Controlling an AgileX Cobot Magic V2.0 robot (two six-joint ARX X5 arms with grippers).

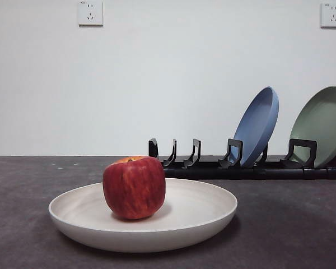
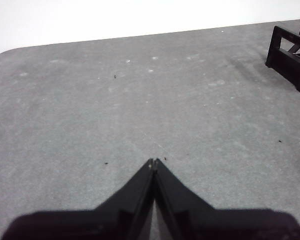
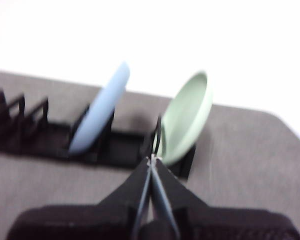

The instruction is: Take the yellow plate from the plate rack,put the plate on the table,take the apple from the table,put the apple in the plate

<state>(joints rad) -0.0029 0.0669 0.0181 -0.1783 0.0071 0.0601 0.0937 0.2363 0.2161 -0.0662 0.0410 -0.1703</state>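
The yellow plate (image 1: 143,216) is seen nearest in the front view, laid flat on the desk (image 1: 291,224). The apple (image 1: 134,187) is set upright inside the plate, a little off its centre, with its stem end up. Both placing steps are judged to be done, and the task appears complete or at its very last moment.

Beyond the plate, the plate rack (image 1: 235,165) is stretched along the far part of the desk, well apart from the plate. Its prong pairs nearest the plate stand bare. Farther along the rack a blue plate (image 1: 259,126) is leaned in one slot, and a pale green plate (image 1: 322,126) is leaned in the last slot.

Neither arm is shown in the front view. The left gripper (image 2: 154,161) is held above bare desk, with one end of the rack off to the side; its jaws are clenched together on nothing. The right gripper (image 3: 151,159) is held near the rack, facing the pale green plate, and its jaws are likewise closed and empty.

No further grasp seems called for; at most the arms need to be kept clear of the plate so the apple is left undisturbed.
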